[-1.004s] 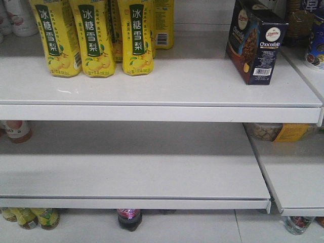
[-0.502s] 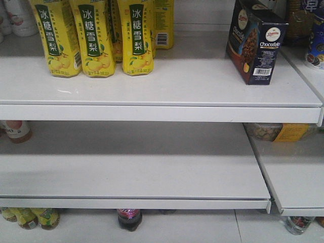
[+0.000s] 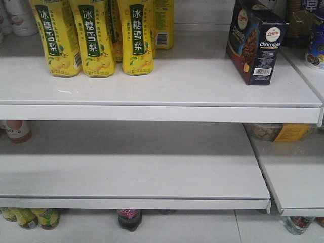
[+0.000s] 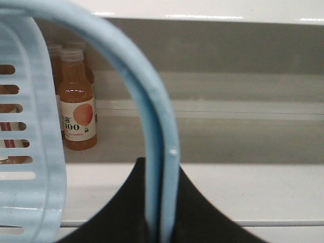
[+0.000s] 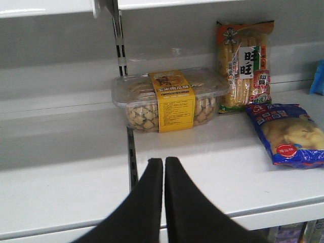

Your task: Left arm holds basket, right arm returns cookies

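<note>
Though watched for a second, no change: cookies (image 3: 255,43) standing on the top shelf (image 3: 152,86), nowhere near the right gripper (image 5: 163,192), pressed together and empty. Left gripper (image 4: 161,223) clamped around basket (image 4: 30,152) handle. Looks done, nothing left to return.

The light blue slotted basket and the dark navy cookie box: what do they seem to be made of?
The light blue slotted basket looks like smooth moulded plastic: soft sheen, cut slots. The dark navy cookie box looks like printed cardboard, probably matte: sharp folded edges, barcode.
</note>
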Robot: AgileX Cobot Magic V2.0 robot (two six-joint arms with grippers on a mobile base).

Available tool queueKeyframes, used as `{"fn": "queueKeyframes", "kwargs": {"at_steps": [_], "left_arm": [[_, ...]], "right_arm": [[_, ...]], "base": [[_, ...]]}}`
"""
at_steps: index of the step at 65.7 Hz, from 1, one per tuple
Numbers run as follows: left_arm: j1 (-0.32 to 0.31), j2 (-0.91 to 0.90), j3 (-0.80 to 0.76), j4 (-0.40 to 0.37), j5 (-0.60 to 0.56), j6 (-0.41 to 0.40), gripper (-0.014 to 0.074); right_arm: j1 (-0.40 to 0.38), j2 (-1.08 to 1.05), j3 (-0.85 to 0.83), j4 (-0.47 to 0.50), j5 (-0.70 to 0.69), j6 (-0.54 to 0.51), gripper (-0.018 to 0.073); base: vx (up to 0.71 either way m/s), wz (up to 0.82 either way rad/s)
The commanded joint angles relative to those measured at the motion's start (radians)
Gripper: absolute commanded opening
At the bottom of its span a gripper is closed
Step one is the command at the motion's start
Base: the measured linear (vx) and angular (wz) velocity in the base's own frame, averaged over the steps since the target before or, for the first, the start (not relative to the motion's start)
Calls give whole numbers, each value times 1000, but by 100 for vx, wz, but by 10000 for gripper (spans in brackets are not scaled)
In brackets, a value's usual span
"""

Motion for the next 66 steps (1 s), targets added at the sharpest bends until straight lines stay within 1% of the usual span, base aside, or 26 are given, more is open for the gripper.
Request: {"fn": "queueKeyframes", "kwargs": {"at_steps": [1, 5, 9, 13, 22, 30, 39, 56, 66], "left_arm": [[2, -23, 8, 11, -103, 20, -6], [2, -23, 8, 11, -103, 20, -6], [2, -23, 8, 11, -103, 20, -6], [2, -23, 8, 11, -103, 20, -6], [2, -23, 8, 11, -103, 20, -6], [2, -23, 8, 11, -103, 20, -6], [2, -23, 8, 11, -103, 20, -6], [2, -23, 8, 11, -103, 20, -6], [2, -23, 8, 11, -103, 20, -6]], "right_arm": [[-7, 11, -25, -1, -76, -23, -8], [-4, 0, 0, 0, -109, -23, -8], [15, -15, 33, 1, -151, -23, -8], [54, -38, 32, 0, -130, -27, -8], [156, -58, 32, 1, -146, -75, -8], [202, -70, 32, 18, -145, -77, -8], [202, -70, 32, 35, -146, -101, -8], [202, -70, 32, 69, -145, -98, -8], [202, -70, 32, 69, -146, -98, -8]], "base": [[0, 0], [0, 0], [0, 0], [0, 0], [0, 0], [0, 0], [0, 0], [0, 0], [0, 0]]}}
